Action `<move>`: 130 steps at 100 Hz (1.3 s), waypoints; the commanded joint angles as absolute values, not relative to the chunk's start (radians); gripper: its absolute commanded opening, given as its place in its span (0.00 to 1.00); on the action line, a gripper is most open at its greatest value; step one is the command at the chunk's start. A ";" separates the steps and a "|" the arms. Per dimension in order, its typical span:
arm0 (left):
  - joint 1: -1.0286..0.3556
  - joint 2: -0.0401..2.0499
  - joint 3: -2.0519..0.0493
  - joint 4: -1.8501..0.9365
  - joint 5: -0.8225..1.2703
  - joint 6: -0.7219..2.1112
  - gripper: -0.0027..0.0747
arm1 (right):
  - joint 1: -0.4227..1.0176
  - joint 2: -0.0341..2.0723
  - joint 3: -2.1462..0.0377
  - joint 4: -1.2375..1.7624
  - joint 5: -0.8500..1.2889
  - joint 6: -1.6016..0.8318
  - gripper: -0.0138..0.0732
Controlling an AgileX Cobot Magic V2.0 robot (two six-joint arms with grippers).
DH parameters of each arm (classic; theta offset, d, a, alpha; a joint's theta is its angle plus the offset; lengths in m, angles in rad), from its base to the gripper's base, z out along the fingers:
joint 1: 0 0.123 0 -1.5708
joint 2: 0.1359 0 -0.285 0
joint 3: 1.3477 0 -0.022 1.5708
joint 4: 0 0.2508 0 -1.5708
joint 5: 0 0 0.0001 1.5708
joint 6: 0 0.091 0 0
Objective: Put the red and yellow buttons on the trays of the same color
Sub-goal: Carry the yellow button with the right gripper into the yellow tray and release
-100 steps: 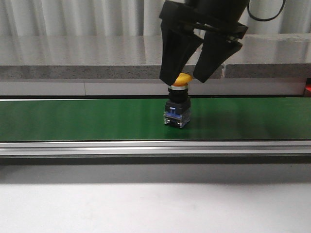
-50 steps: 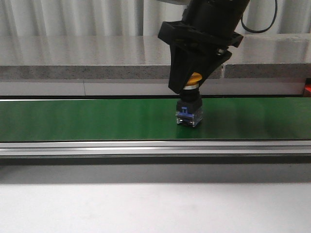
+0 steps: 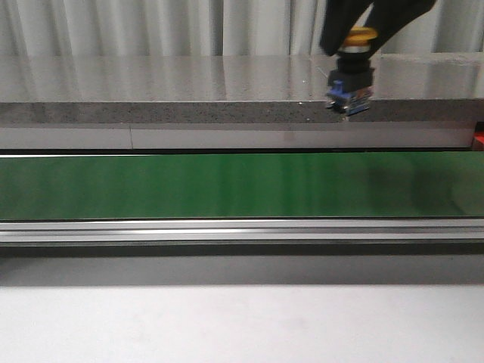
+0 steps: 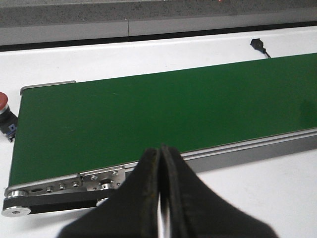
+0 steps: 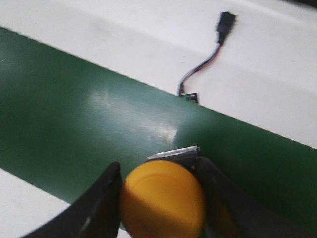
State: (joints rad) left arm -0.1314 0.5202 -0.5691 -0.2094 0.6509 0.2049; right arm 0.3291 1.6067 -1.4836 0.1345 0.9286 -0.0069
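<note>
My right gripper (image 3: pixel 355 30) is shut on the yellow button (image 3: pixel 350 72), holding it high above the green conveyor belt (image 3: pixel 189 185); the wrist view shows its yellow cap (image 5: pixel 162 202) between the two black fingers (image 5: pixel 99 203). My left gripper (image 4: pixel 161 163) is shut and empty, hovering over the near rail of the belt (image 4: pixel 148 104). A red button (image 4: pixel 4 111) sits on the white table just off the belt's end in the left wrist view. The edge of a red tray shows at the right edge of the front view.
A grey stone ledge (image 3: pixel 151 91) runs behind the belt. An aluminium rail (image 3: pixel 227 229) edges the belt's front. A small cable with a black plug (image 5: pixel 213 44) lies on the white table beside the belt; the same plug shows in the left wrist view (image 4: pixel 258 45).
My right gripper closed on the yellow button on the belt, then lifted it up and to the right, off the belt.
</note>
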 commanded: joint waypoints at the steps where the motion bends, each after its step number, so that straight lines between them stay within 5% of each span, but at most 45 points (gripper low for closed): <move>1: -0.139 0.524 -0.598 -0.231 0.584 0.196 0.01 | 0.280 1.524 -1.513 0.088 0.918 0.062 0.18; 77: -0.139 0.524 -0.598 -0.231 0.584 0.196 0.01 | -0.432 1.354 -1.301 0.072 0.836 0.170 0.18; 130: -0.139 0.524 -0.598 -0.231 0.584 0.196 0.01 | -0.678 1.454 -1.136 0.072 0.638 0.285 0.18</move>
State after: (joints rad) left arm -0.1314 0.5202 -0.5691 -0.2094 0.6509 0.2049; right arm -0.6673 1.4650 -1.1272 0.0731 0.7285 0.2724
